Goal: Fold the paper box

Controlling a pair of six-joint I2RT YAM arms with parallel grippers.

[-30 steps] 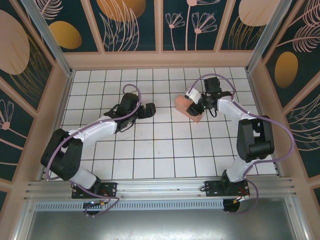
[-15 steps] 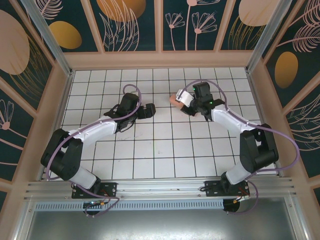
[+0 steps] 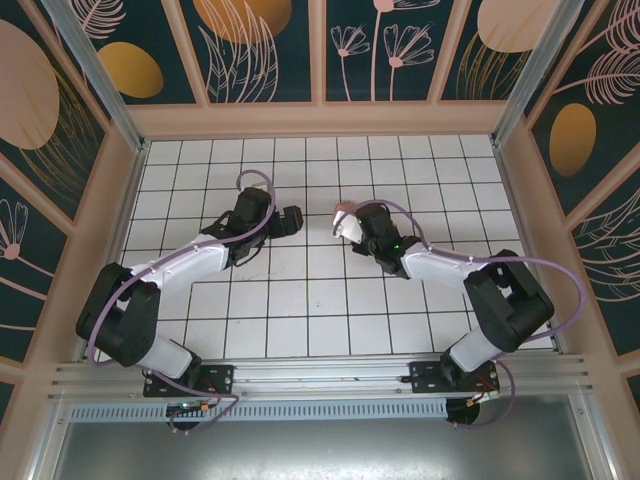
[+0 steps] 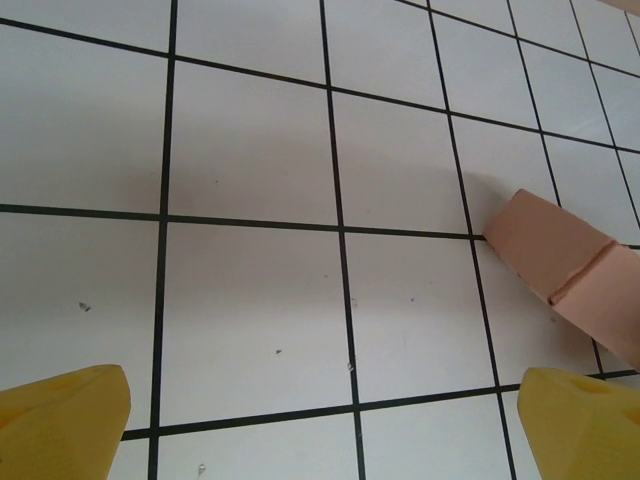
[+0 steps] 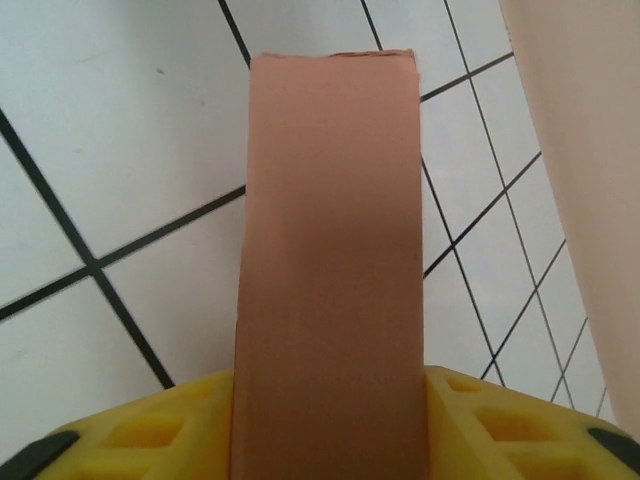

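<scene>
The paper box (image 5: 325, 260), plain salmon-pink card seemingly folded into a slim block, is pinched between the right gripper's (image 5: 328, 405) yellow fingers (image 5: 170, 425). Just beside the box hangs the left gripper (image 4: 325, 420), fingers spread wide.

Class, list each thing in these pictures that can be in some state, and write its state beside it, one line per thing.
paper box: folded up into a box, not a flat sheet; gripped on two sides.
right gripper: shut on the paper box.
left gripper: open, nothing between its fingers.
</scene>
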